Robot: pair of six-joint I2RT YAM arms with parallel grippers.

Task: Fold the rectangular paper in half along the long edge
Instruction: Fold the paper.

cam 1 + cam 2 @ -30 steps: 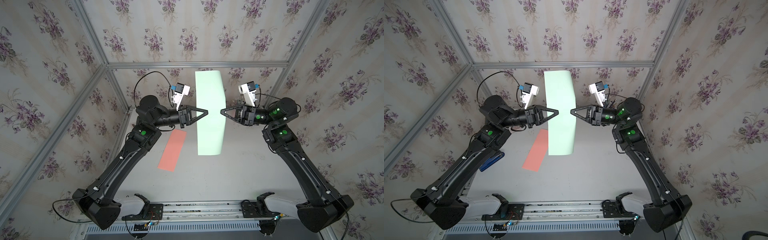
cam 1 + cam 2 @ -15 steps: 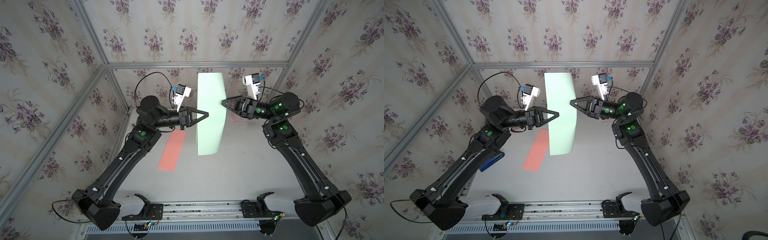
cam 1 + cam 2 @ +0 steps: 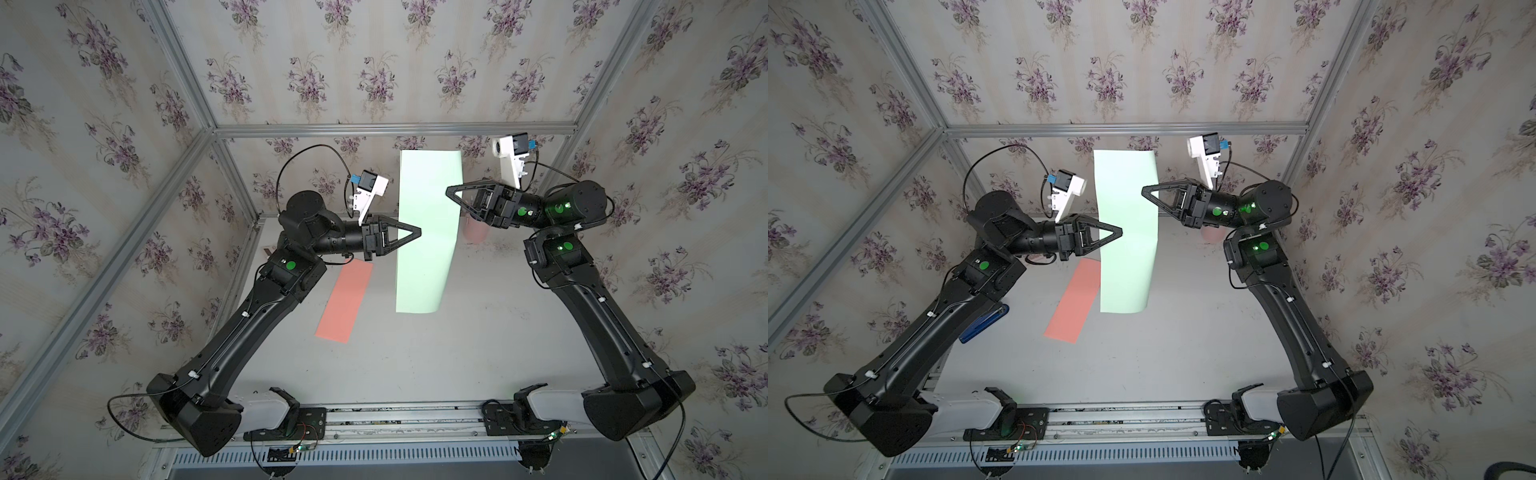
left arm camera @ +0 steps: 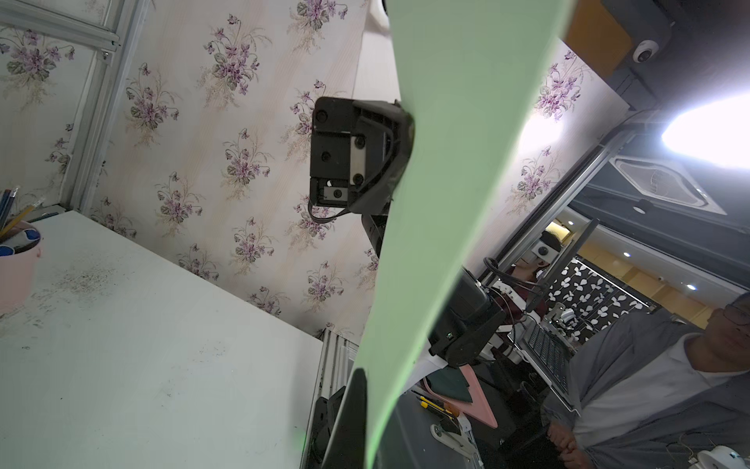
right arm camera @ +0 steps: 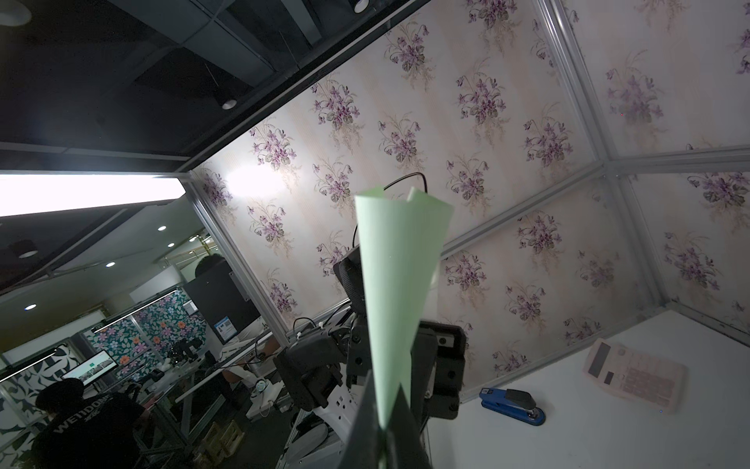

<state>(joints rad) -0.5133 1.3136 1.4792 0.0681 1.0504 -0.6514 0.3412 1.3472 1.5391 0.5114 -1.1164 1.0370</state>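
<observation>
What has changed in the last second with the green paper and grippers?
The right gripper has shifted toward the back wall in both top views, sliding along the folded edge of the green paper without taking the sheet along. Nothing was grasped or released. The left gripper and the red paper stayed put.
</observation>
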